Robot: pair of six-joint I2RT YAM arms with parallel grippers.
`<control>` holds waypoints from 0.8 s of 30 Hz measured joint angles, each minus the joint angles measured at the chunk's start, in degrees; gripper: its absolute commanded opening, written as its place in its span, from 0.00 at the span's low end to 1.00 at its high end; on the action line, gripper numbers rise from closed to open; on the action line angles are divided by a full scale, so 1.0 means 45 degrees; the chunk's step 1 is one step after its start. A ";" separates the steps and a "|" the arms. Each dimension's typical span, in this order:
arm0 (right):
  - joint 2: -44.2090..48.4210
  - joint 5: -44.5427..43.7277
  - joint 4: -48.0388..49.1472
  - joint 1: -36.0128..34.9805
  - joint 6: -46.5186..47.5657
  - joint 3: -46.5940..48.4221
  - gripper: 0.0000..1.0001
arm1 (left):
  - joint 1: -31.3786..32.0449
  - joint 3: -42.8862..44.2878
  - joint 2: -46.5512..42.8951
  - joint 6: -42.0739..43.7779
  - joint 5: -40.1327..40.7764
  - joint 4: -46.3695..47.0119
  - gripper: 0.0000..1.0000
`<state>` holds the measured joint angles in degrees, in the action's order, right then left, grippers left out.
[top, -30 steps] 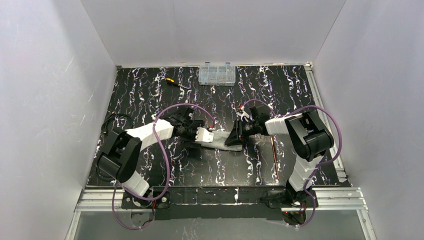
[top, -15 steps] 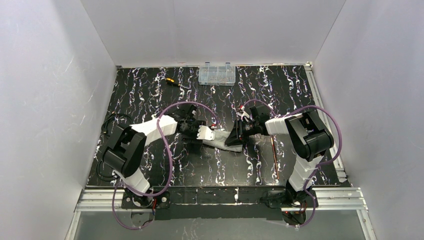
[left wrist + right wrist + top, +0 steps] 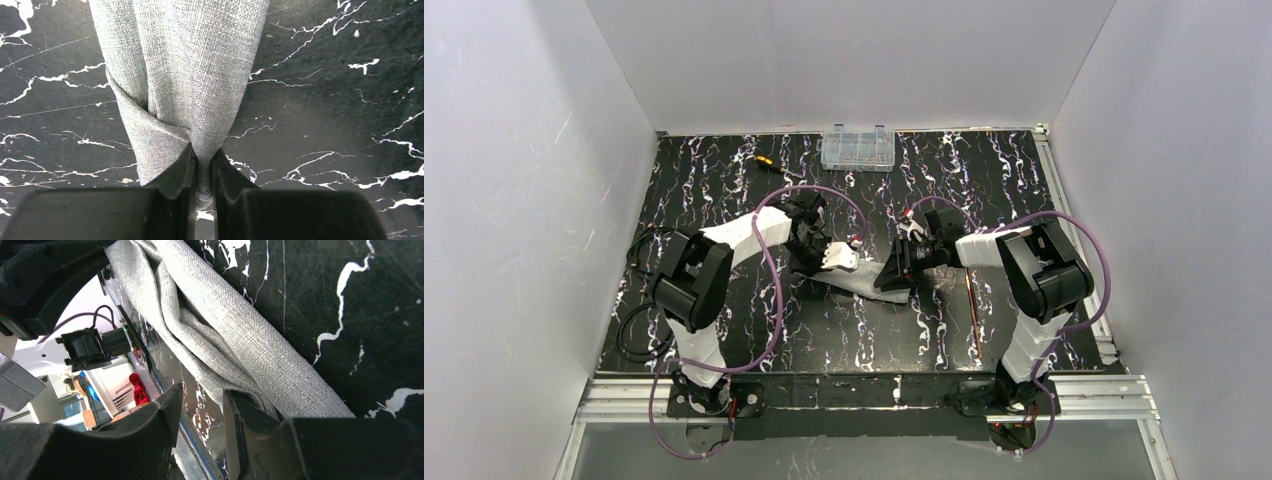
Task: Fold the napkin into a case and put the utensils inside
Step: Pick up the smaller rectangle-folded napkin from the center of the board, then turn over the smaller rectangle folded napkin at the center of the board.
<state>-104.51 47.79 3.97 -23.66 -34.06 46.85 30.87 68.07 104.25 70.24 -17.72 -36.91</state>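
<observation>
1. My left gripper [image 3: 202,156] has its jaws pressed together on a gathered end of the napkin [image 3: 185,60]. The grey cloth bunches into a fold at the fingertips and runs straight ahead of them over the table [image 3: 325,125].
2. My right gripper [image 3: 200,395] has its jaws apart, with bare table showing in the gap. The napkin's other end touches the tip of 1 finger [image 3: 255,440] and passes along its outer side.
3. Between the 2 grippers the napkin lies as a narrow, rolled strip.
4. The utensils [image 3: 974,315] lie on the table behind the right jaws, near that arm, apart from the cloth.
5. Well beyond both jaws, a clear box [image 3: 857,150] and a screwdriver [image 3: 766,162] sit by the back wall.
</observation>
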 measured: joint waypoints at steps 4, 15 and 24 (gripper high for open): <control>0.0185 -0.0126 -0.0330 0.0019 0.0316 0.0058 0.46 | -0.0005 0.0510 0.0321 -0.0238 -0.0194 -0.0952 0.00; 0.0923 -0.0296 -0.1928 0.0466 0.1146 0.0670 0.48 | -0.0010 0.3050 0.1826 -0.1171 -0.1345 -0.5722 0.00; 0.3779 -0.0675 -0.4153 0.2195 0.2317 0.1496 0.52 | -0.0204 0.4405 0.2351 -0.2059 -0.6348 -1.0394 0.00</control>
<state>-87.50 44.75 -14.72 -13.78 -23.64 53.58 29.95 87.90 114.83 60.97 -46.28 -83.68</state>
